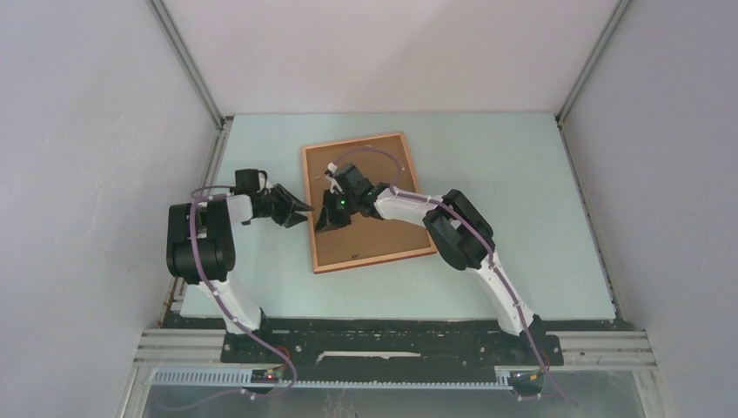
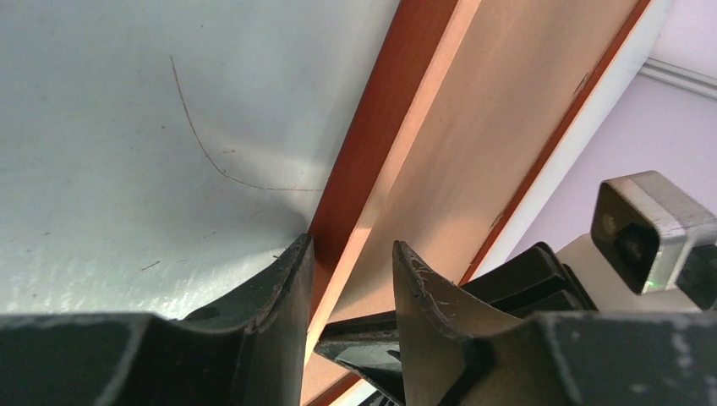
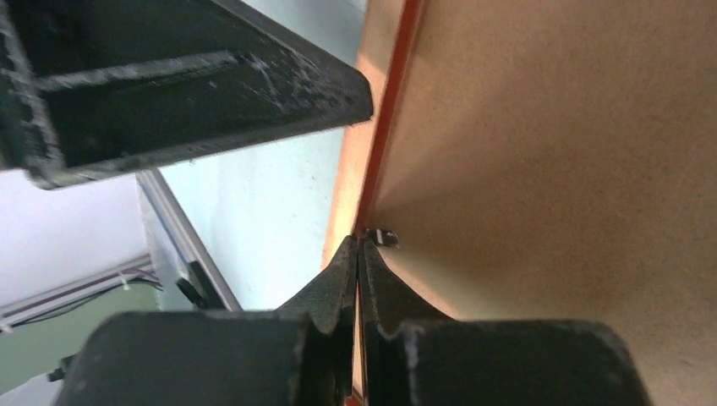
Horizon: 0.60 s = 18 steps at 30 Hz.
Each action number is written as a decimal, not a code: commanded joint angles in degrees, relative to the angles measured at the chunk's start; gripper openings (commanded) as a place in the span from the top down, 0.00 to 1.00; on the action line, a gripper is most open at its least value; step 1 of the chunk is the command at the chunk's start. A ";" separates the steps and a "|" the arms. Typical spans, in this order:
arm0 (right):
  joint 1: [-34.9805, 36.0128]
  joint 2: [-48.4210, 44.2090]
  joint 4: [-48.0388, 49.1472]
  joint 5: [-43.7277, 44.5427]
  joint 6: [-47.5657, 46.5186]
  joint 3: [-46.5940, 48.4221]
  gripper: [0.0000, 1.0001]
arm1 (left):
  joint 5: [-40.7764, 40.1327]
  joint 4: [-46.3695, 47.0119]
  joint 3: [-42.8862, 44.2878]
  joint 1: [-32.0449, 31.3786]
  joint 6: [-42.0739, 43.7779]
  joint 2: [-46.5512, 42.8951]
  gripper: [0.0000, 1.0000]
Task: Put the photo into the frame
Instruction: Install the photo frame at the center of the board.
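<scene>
The reddish-brown frame (image 1: pixel 352 141) lies flat on the table with a plain brown backing board (image 1: pixel 383 235) filling it. The photo is not visible in any view. My left gripper (image 1: pixel 305 212) is open at the frame's left rail (image 2: pixel 372 127); one finger is over the table and the other over the board (image 2: pixel 507 93), with the rail between them (image 2: pixel 351 254). My right gripper (image 1: pixel 324 225) is shut, with its tips (image 3: pixel 359 245) at the seam between the left rail (image 3: pixel 372 85) and the board (image 3: pixel 550 152). A small metal tab (image 3: pixel 385 237) sits right beside the tips.
The pale green table (image 1: pixel 522 174) is walled by grey panels on three sides. The two grippers are very close together at the frame's left edge. The right gripper's fingers (image 2: pixel 397 338) show just beyond my left jaws, and the left gripper's body (image 3: pixel 169 85) looms in the right wrist view.
</scene>
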 commanded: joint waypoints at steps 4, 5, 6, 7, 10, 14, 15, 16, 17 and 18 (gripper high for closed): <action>-0.30 -8.95 13.41 -3.15 1.32 -8.19 0.86 | 0.46 0.44 1.70 -0.26 0.59 -2.61 0.59; -0.37 -12.07 14.84 -2.82 -0.17 -12.79 0.80 | 0.20 0.28 1.72 -0.28 0.73 -2.91 0.59; -0.59 -14.93 15.30 -2.38 -2.13 -15.21 0.76 | 0.01 0.18 1.75 -0.27 0.86 -3.09 0.58; -1.05 -16.94 15.24 -1.79 -3.93 -17.03 0.72 | -0.05 -0.03 1.85 -0.33 1.00 -3.08 0.58; -4.19 -19.20 11.11 -1.72 -7.44 -17.98 0.70 | -0.71 -0.65 2.14 -0.24 1.43 -2.82 0.56; -9.43 -18.96 12.26 -4.24 -4.93 -20.63 0.70 | -2.97 -2.37 2.84 -0.36 2.94 -2.46 0.51; -10.28 -19.04 13.35 -4.96 -4.21 -21.48 0.70 | -3.30 -2.51 2.87 -0.37 3.07 -2.25 0.52; -10.99 -19.10 13.99 -5.54 -3.62 -22.02 0.70 | -3.42 -2.56 2.77 -0.56 3.16 -1.98 0.52; -11.53 -19.08 14.16 -5.96 -3.37 -22.15 0.70 | -3.43 -2.61 2.62 -0.81 3.13 -1.63 0.54; -11.88 -19.00 14.22 -6.26 -3.28 -22.16 0.70 | -3.49 -2.62 2.39 -1.12 2.98 -1.52 0.57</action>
